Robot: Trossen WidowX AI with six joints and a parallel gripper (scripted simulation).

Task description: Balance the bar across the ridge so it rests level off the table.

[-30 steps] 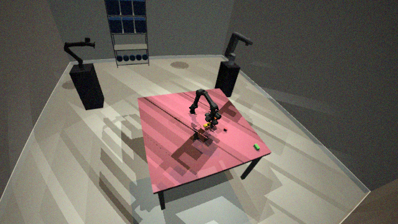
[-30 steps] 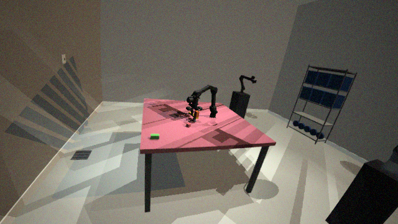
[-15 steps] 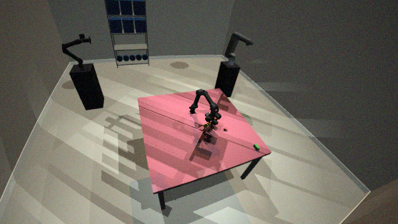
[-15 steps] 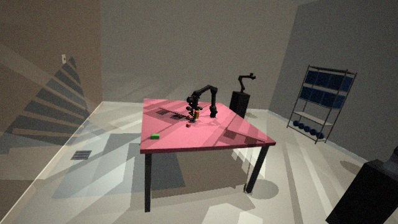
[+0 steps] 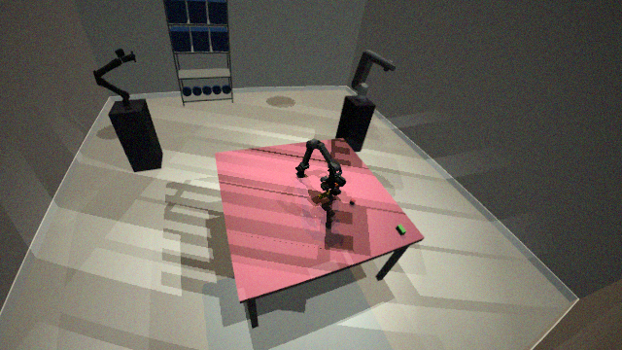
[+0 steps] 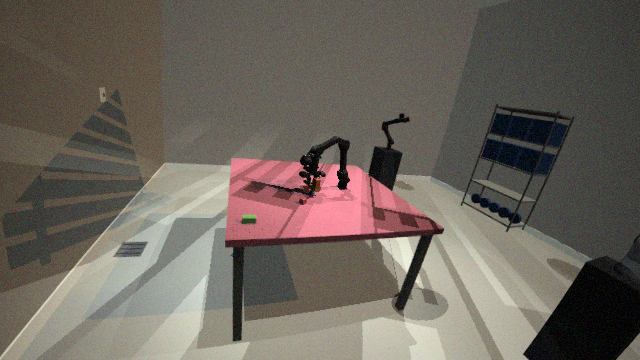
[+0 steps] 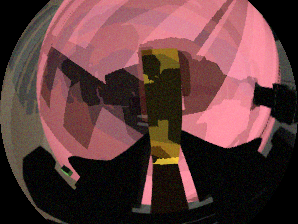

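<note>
The yellow bar (image 7: 165, 131) runs up the middle of the wrist view, with dark shadow patches on it. A small yellow part of it shows in the top view. My gripper (image 7: 164, 135) (image 6: 313, 189) is shut on the bar, low over the middle of the table. A dark brown part shows between the fingers in the wrist view. An orange piece (image 6: 317, 184) shows close beside the gripper; whether it belongs to the bar or to the ridge is unclear. I cannot make out the ridge. Whether the bar touches anything below is too small to tell.
A small dark red block (image 5: 352, 202) (image 6: 303, 201) lies near the gripper. A green block (image 5: 400, 229) (image 6: 249, 219) lies near a corner of the pink table (image 5: 272, 272) (image 6: 340, 222). Striped shadows cross the table. Two other arms on black pedestals stand off the table.
</note>
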